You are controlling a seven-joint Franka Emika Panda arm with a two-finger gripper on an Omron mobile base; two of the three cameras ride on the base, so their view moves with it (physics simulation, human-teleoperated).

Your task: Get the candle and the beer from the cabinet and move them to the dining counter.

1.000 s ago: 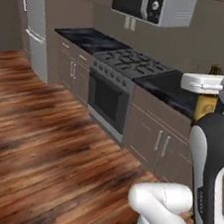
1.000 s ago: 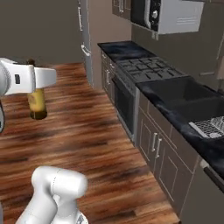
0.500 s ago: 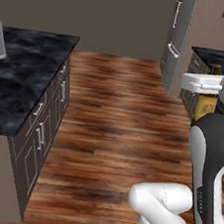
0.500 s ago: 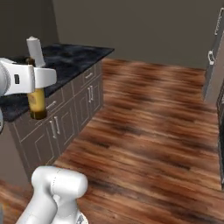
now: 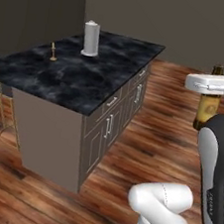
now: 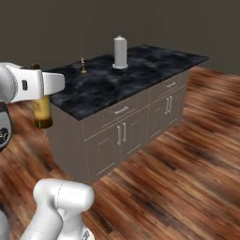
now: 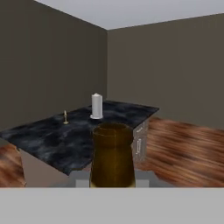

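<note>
The dining counter sits ahead, a black island top with white veining over grey cabinet fronts, standing on wood plank floor. On it, the candle stands upright near the far left edge. Well apart from it, toward the far end, a tall white paper-towel roll stands upright too.

The white arm is rising at 4 o'clock in the left base view, elbow high, its gripper carrying the beer upright, clamped around it.
</note>
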